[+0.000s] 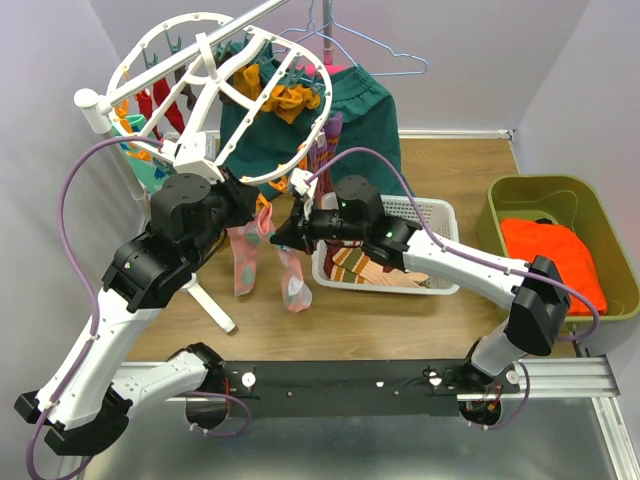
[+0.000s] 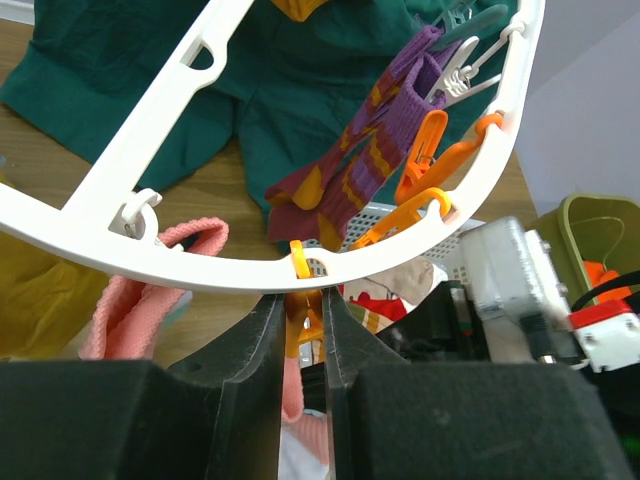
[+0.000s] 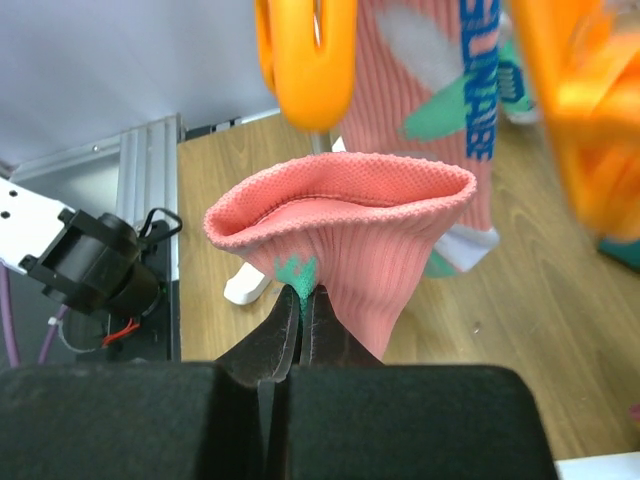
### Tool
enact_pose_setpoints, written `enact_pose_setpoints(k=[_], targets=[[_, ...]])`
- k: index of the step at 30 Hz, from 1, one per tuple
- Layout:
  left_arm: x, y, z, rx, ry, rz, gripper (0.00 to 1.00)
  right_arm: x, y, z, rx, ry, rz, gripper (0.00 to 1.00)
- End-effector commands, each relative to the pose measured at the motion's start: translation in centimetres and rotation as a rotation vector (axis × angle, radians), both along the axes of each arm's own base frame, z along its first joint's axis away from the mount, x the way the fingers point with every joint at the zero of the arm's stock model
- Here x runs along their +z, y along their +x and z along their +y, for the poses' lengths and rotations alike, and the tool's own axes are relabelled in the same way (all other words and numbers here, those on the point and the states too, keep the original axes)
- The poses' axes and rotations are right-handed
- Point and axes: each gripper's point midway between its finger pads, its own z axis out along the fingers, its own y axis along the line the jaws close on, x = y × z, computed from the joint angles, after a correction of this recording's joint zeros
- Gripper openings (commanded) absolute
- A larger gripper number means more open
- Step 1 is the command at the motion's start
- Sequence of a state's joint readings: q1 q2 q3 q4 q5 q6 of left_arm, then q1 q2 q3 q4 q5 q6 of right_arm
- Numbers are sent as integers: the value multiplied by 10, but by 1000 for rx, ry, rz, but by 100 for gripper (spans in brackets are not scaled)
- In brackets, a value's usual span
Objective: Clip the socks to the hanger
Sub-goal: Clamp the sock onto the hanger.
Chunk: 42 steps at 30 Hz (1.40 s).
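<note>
Black, matte fingers of the right gripper are pressed together on a fold of ribbed knit just below the cuff of a pink sock. The cuff flares open in a soft oval above them. Just above the cuff hangs a glossy orange clip, blurred, apart from the fabric. Behind is a second pink sock with teal patches and blue lettering.

From the left wrist, the left gripper has its fingers almost closed, pinching that clip's smooth plastic body right under the rim of the hanger, a white plastic oval with broad flat spokes. This view also shows more orange clips along the rim, a purple striped sock with mustard bands clipped farther along, and a pink ribbed cuff hanging at the left.

The overhead view shows the hanger tilted at far left, in front of a dark green garment. Both grippers meet beneath its near right rim, with the pink socks dangling there; their fingers cannot be made out here. This view also shows the white mesh basket holding more socks right of them, and, far right on the wooden table, an olive bin with an orange cloth.
</note>
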<state>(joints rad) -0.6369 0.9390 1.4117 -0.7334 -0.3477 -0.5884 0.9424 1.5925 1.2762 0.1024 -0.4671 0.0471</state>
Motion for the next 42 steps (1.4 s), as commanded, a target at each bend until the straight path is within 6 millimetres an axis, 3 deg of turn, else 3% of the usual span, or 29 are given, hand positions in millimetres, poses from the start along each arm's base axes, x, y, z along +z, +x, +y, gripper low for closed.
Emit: enact_pose_setpoints(k=[1, 6, 28, 36, 42], targets=[[3, -3, 4, -2, 11, -11, 10, 46, 6, -5, -26, 72, -87, 1], [2, -3, 3, -4, 18, -7, 10, 59, 5, -7, -19, 96, -103, 1], [-2, -1, -3, -29, 12, 0, 10, 78, 7, -5, -6, 124, -133, 1], [4, -3, -5, -41, -7, -15, 10, 72, 9, -1, 2, 108, -119, 1], [11, -6, 0, -28, -15, -35, 10, 53, 13, -1, -23, 67, -95, 1]])
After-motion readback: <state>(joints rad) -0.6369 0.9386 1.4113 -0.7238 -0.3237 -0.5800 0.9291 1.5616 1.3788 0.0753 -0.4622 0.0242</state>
